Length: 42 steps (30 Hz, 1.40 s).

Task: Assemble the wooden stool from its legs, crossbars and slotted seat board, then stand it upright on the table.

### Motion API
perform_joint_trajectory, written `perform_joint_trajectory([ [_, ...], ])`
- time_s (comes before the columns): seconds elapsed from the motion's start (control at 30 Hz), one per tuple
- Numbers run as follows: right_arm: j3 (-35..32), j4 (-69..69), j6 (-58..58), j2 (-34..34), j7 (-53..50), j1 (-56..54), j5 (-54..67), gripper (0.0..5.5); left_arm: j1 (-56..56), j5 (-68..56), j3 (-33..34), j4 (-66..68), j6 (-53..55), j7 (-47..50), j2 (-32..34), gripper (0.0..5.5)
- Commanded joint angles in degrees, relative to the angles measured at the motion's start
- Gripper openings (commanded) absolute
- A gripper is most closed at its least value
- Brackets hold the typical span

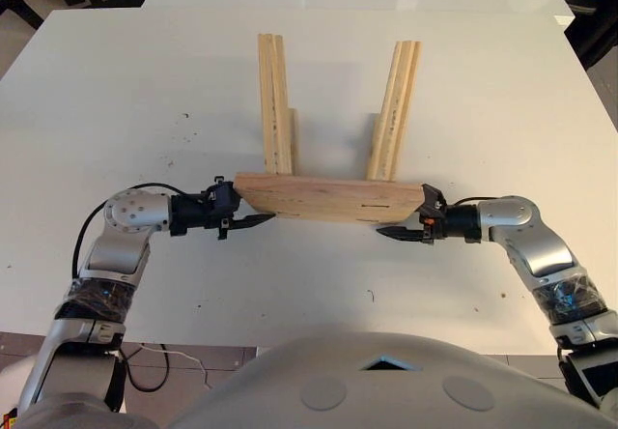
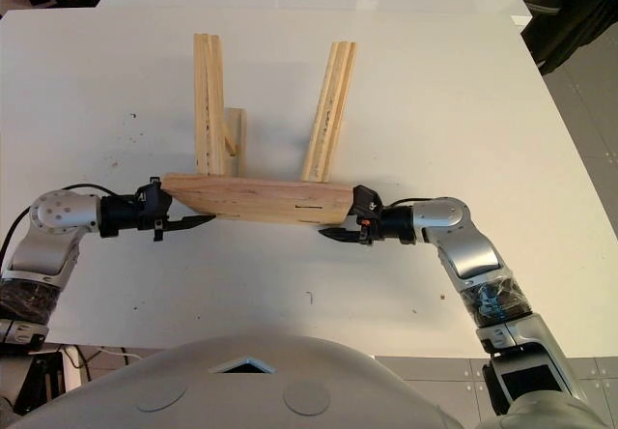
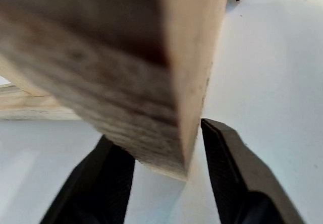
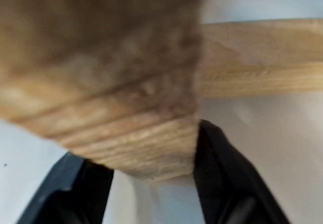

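Wooden stool (image 1: 333, 202) lies on its side on the white table (image 1: 116, 91), its seat board (image 2: 256, 200) standing on its long edge at the side nearest the robot and its legs running flat across the table away from it.

At the seat board's left end, the left gripper (image 1: 261, 218) straddles the corner. The wrist view shows its two black fingers (image 3: 101, 183) set either side of the board's thickness and pressed against it.

Just inside that end, the left pair of legs (image 1: 275, 100) extends from the board's far face, one leg stacked above the other. A shorter wooden bar (image 1: 292, 139) sits against their inner side, close to the board.

Toward the board's right end, a second short bar (image 1: 373, 144) sits against the inner side of the right pair of legs (image 1: 394, 110), which leans slightly outward from the board. Small dark slots (image 1: 373, 200) mark the board's near face below this pair.

At the seat board's right end, the right gripper (image 1: 391, 230) holds the corner in the same way, its fingers (image 4: 222, 173) closed on the two faces of the wood.
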Motion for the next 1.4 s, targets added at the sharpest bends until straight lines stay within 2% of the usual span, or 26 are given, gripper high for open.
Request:
perform_joint_trajectory([
  [0.03,-0.31,0.38,-0.54,0.23,0.72,0.16,-0.02,1.64,-1.19,0.27,-1.30,-0.91,-0.05,0.51,-1.49,1.85],
  [0.27,-2.36,-2.54,2.86,-0.61,3.14,0.79,3.25,1.58,-0.14,-1.93,-2.23,-3.85,2.60,-1.74,-1.22,1.80],
  [0.33,-3.89,-7.25,8.22,-1.86,4.62,1.31,7.29,1.58,0.85,-4.63,-2.24,-7.60,6.77,-3.44,-0.18,1.75],
  [0.43,-7.30,-15.96,19.55,-5.50,7.85,1.91,16.81,1.58,3.95,-13.22,-1.10,-17.00,18.47,-6.06,3.18,1.72],
  [0.57,-17.54,-25.50,40.23,-10.39,7.65,2.12,40.12,1.58,9.30,-32.78,4.52,-30.75,36.87,-2.34,6.26,1.64],
  [0.63,-22.10,-26.59,45.86,-12.03,1.63,2.31,55.31,1.58,11.78,-45.88,7.95,-36.15,43.12,4.38,5.92,1.64],
  [0.7,-23.55,-26.88,44.99,-15.80,-7.19,3.42,73.28,1.58,13.69,-57.54,10.00,-40.05,45.88,11.31,5.29,1.64],
  [0.77,-22.49,-29.27,38.96,-20.84,-14.75,6.38,89.34,1.58,15.77,-67.68,10.65,-43.59,44.85,19.31,4.29,1.64],
  [0.83,-21.78,-31.62,34.40,-22.21,-18.70,8.22,97.56,1.58,17.68,-77.26,10.82,-47.36,41.13,27.60,3.49,1.64],
  [0.97,-22.28,-34.98,28.04,-13.62,-24.85,9.64,99.01,1.58,19.87,-91.18,10.43,-53.65,32.27,40.51,1.83,1.64],
  [1.1,-18.27,-43.85,13.73,0.56,-41.37,9.73,99.01,1.58,17.90,-98.07,8.90,-56.23,24.87,53.19,-3.01,1.64],
  [1.23,-12.71,-52.89,0.10,11.24,-58.28,6.65,99.01,1.55,14.37,-100.30,8.11,-56.63,19.62,66.58,-8.51,1.62],
  [1.4,-12.10,-56.24,-8.27,22.03,-75.10,2.25,99.01,1.44,9.49,-100.34,6.95,-57.08,17.58,76.82,-12.21,1.53],
])
